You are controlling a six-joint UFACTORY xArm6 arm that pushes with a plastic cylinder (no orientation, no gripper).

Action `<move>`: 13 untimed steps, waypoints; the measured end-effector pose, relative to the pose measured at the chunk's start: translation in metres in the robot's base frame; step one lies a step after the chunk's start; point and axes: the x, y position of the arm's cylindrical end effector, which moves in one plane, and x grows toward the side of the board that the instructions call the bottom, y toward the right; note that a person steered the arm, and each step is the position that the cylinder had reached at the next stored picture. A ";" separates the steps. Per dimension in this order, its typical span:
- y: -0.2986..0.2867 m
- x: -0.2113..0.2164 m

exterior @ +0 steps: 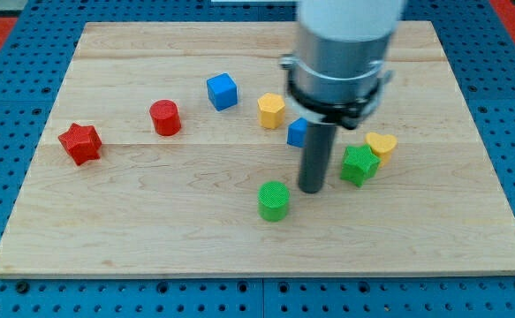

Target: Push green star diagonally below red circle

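Note:
The green star [359, 165] lies right of the board's middle, touching a yellow heart [382, 145] at its upper right. The red circle [164, 117], a short red cylinder, stands at the view's left of centre. My tip [311, 188] rests on the board just left of the green star, with a small gap between them, and up-right of a green cylinder [274, 200]. The rod hides part of a blue block [297, 132] behind it.
A red star [80, 143] lies at the far left. A blue cube [223, 91] and a yellow hexagonal block [271, 110] sit near the top centre. The wooden board [151, 230] lies on a blue pegboard surface.

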 end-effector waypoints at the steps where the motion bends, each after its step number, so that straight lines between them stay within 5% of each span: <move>1: 0.045 0.013; 2: 0.118 0.012; 6: 0.008 -0.020; 10: 0.075 -0.025; 13: 0.044 -0.071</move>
